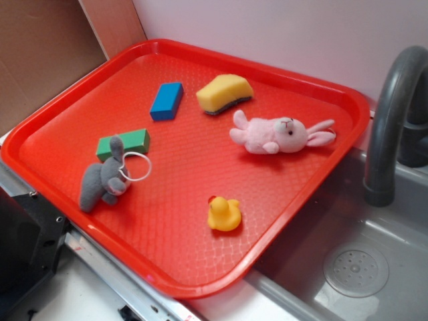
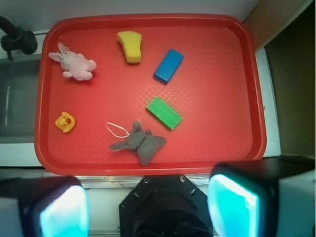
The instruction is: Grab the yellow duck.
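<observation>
The small yellow duck (image 1: 224, 215) (image 2: 65, 122) stands upright near the front edge of the red tray (image 1: 301, 187) (image 2: 222, 98), its orange beak showing. In the wrist view my gripper (image 2: 148, 207) hangs high above the tray's near edge, well apart from the duck, which lies far to the left. Both cyan pads (image 2: 232, 205) are spread wide with nothing between them. The gripper does not show in the exterior view.
On the tray lie a grey plush elephant with a white loop (image 1: 103, 179) (image 2: 140, 142), a green block (image 1: 124, 144) (image 2: 164, 112), a blue block (image 1: 166, 100) (image 2: 168, 65), a yellow sponge (image 1: 225, 93) (image 2: 130, 46) and a pink plush rabbit (image 1: 277, 135) (image 2: 75, 64). A sink with a dark faucet (image 1: 388, 114) borders the tray.
</observation>
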You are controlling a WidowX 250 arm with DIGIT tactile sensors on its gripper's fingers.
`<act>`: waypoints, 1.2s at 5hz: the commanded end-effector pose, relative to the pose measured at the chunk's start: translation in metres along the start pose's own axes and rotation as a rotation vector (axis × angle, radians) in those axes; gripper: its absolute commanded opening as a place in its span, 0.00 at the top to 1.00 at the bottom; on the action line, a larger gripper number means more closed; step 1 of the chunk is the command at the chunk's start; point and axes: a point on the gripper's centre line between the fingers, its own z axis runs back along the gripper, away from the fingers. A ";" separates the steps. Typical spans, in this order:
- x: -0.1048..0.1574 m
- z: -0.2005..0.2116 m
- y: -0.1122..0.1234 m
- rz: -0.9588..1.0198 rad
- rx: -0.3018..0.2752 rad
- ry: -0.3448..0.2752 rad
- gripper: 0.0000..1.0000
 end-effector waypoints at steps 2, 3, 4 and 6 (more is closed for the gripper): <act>0.029 -0.007 -0.022 -0.260 0.069 0.041 0.00; 0.060 -0.028 -0.059 -0.516 0.110 0.071 0.00; 0.072 -0.055 -0.089 -0.770 0.129 0.087 0.00; 0.063 -0.131 -0.127 -1.283 0.139 0.190 0.00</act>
